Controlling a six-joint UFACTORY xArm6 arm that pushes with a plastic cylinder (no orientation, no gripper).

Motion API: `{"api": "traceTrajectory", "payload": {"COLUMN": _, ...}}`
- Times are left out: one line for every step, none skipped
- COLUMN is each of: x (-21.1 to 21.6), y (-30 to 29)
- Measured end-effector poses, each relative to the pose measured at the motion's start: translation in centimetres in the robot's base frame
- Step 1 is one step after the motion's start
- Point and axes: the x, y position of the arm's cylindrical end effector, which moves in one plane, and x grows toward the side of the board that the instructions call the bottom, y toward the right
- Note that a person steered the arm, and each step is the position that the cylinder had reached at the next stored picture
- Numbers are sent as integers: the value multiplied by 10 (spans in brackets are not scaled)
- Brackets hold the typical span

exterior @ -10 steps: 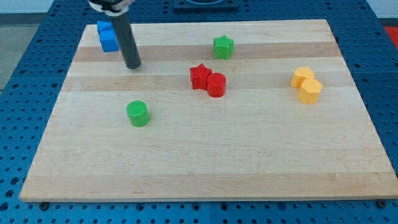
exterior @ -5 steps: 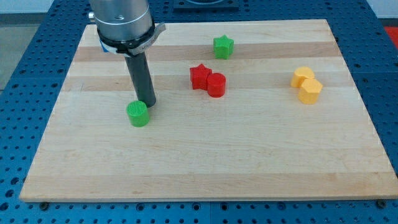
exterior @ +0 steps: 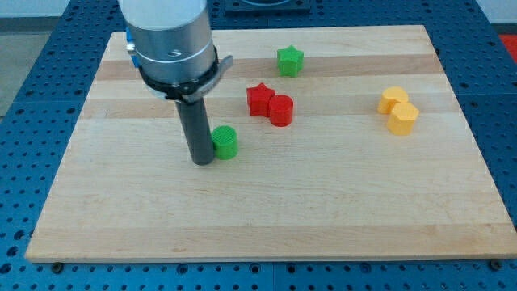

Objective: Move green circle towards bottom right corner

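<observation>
The green circle (exterior: 225, 141) is a small green cylinder standing left of the board's middle. My tip (exterior: 202, 160) rests on the wooden board (exterior: 266, 218) right against the circle's left side, slightly toward the view's bottom. The rod rises from there to the arm's grey body at the view's top left.
A red star (exterior: 259, 99) and a red cylinder (exterior: 281, 110) touch each other up and right of the green circle. A green star (exterior: 290, 61) sits near the top edge. Two yellow blocks (exterior: 398, 111) sit at the right. A blue block (exterior: 128, 42) peeks out behind the arm.
My tip swept down from the top left to the green circle and pushed it to the right and slightly up. The other blocks have not moved.
</observation>
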Motion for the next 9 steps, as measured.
{"api": "traceTrajectory", "payload": {"x": -28, "y": -24}}
{"api": "traceTrajectory", "payload": {"x": -31, "y": -14}}
{"api": "traceTrajectory", "payload": {"x": -5, "y": 25}}
{"api": "traceTrajectory", "payload": {"x": 2, "y": 72}}
{"api": "traceTrajectory", "payload": {"x": -10, "y": 36}}
{"api": "traceTrajectory", "payload": {"x": -27, "y": 49}}
{"api": "traceTrajectory", "payload": {"x": -24, "y": 94}}
{"api": "traceTrajectory", "payload": {"x": -24, "y": 118}}
{"api": "traceTrajectory", "payload": {"x": -6, "y": 130}}
